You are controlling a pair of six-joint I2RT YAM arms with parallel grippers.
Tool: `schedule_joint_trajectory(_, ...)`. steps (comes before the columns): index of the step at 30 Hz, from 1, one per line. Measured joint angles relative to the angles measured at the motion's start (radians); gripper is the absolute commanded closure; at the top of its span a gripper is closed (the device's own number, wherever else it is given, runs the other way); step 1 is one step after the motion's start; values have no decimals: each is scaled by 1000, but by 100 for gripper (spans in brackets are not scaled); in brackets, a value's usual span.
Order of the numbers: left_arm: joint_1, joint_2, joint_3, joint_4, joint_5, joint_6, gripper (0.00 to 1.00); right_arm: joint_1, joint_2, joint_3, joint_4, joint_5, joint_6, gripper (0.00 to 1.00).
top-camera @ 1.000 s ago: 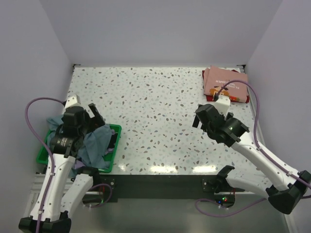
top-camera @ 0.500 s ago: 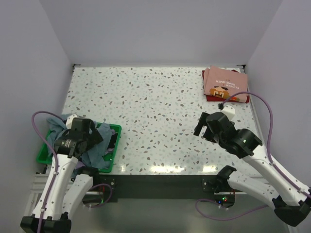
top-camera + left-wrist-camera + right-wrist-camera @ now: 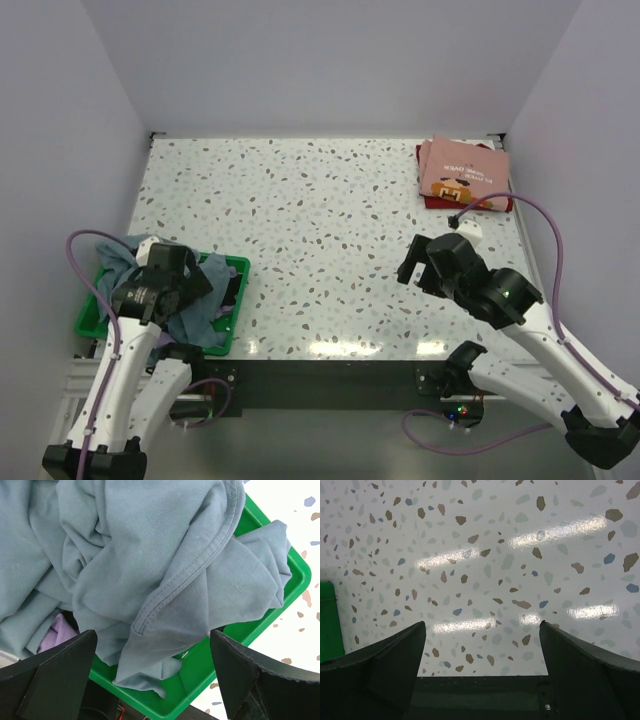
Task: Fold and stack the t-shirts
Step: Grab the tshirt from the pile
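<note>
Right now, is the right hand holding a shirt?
No, the right hand is open above the speckled table, holding nothing.

The overhead view is bright and even, lit from above: the walls (image 3: 330, 60) read pale lavender with barely a shadow, and the table (image 3: 330, 200) carries a band of white glare along its near edge. From the right wrist, the glossy tabletop throws back several long bright streaks of reflected light, while the dark fingers (image 3: 370, 665) at the bottom are soft and underexposed. In the left wrist view the grey-blue shirt (image 3: 150, 555) is sharp, its stitching crisp and its folds gently shaded. The table at the upper right is blown out almost to white, and the fingers in front are black, blurred shapes.
</note>
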Motion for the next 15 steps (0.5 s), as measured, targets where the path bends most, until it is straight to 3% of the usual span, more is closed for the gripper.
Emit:
schedule_joint_trajectory(8,0,58,0,0,0,0,0,0,10,0,1,0,0,1)
schedule_joint_trajectory(10,0,79,0,2,0,0,8,0,22,0,3,0,-2,1)
schedule_joint_trajectory(11,0,90,0,4,0,2,14,0,29,0,3,0,-4,1)
schedule_joint_trajectory(14,0,105,0,8,2,11,47,0,58,0,12,0,-10,1)
schedule_joint_trajectory(15,0,104,0,9,3,13,64,0,68,0,16,0,-13,1)
